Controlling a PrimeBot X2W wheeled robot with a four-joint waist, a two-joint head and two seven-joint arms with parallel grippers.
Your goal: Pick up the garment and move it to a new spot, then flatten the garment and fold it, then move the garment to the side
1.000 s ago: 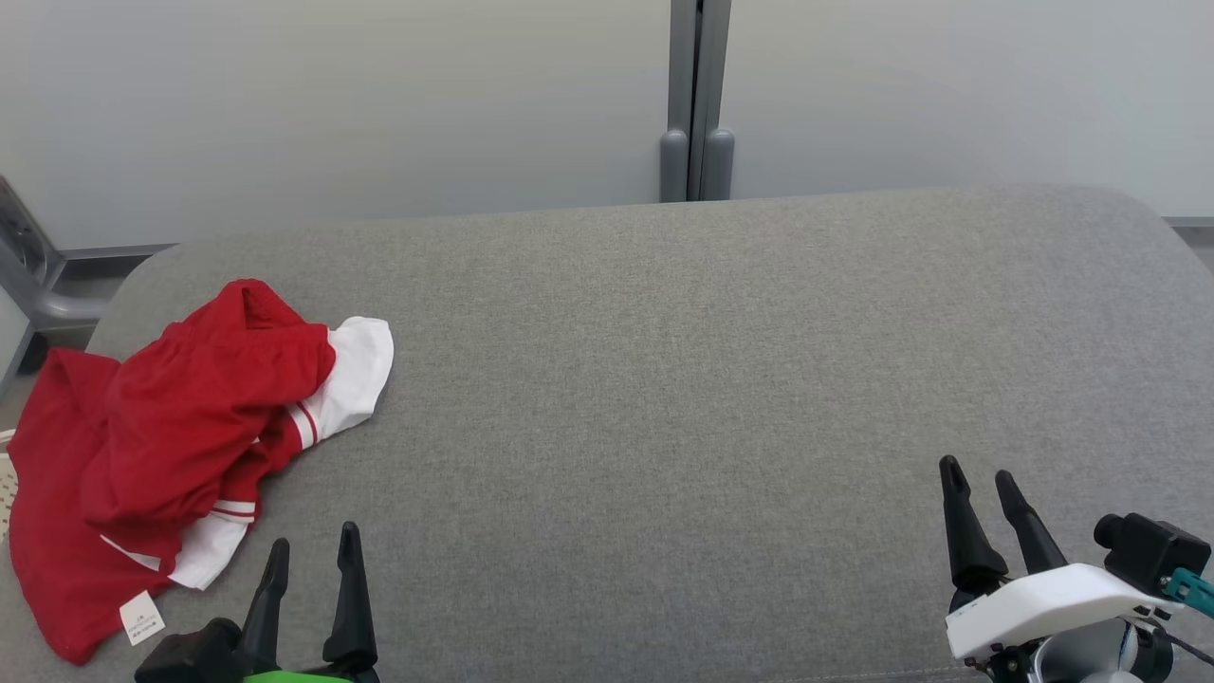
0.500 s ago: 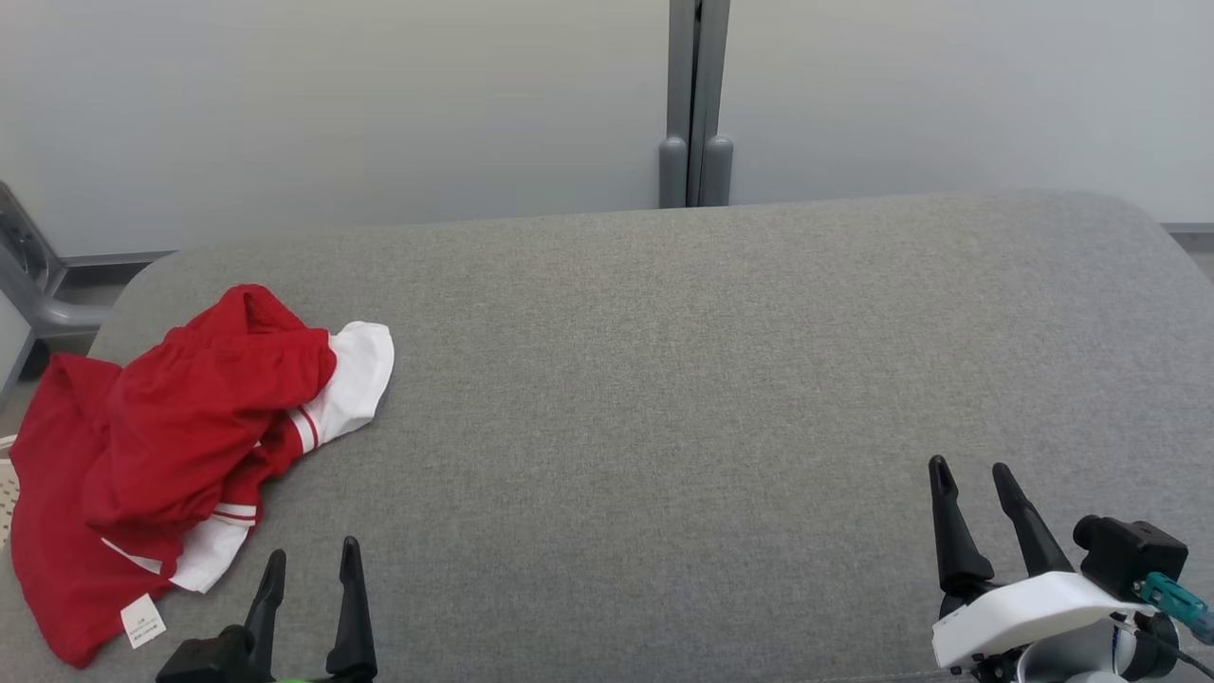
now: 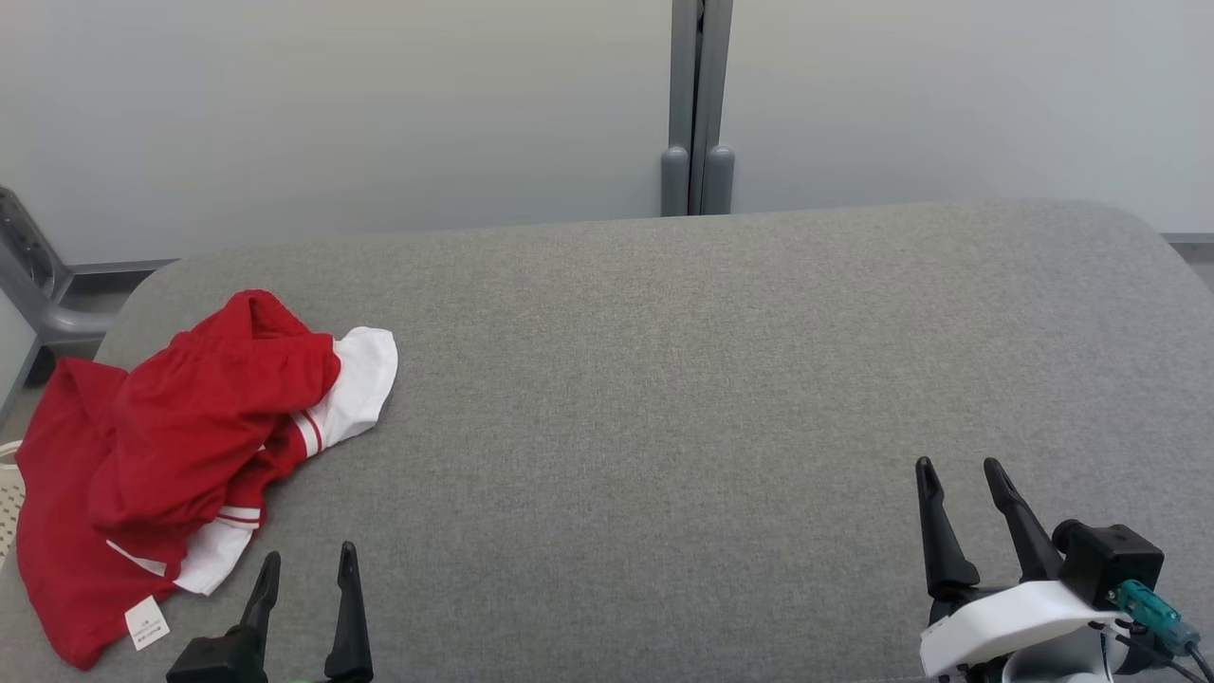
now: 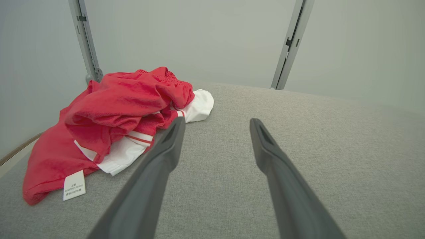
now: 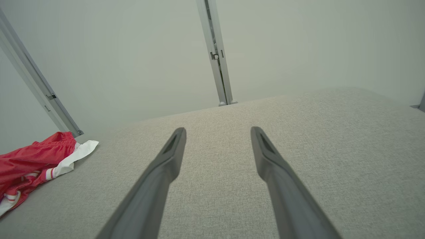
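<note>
Head view has the red-and-white garment (image 3: 180, 455) crumpled at the left edge of the table (image 3: 664, 379), long axis running near-left to far-right, just ahead-left of the left gripper (image 3: 309, 552) and well apart from the right gripper (image 3: 958, 465), so the left arm is nearer. Both pairs of fingers stand wide, holding nothing. Against 1 second ago the whole picture sits slightly lower, a camera shift; the garment lies unchanged.

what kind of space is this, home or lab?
Probably a lab test booth: plain pale wall panels joined by a grey metal post, and a grey fabric-covered surface holding one crumpled red-and-white garment.
</note>
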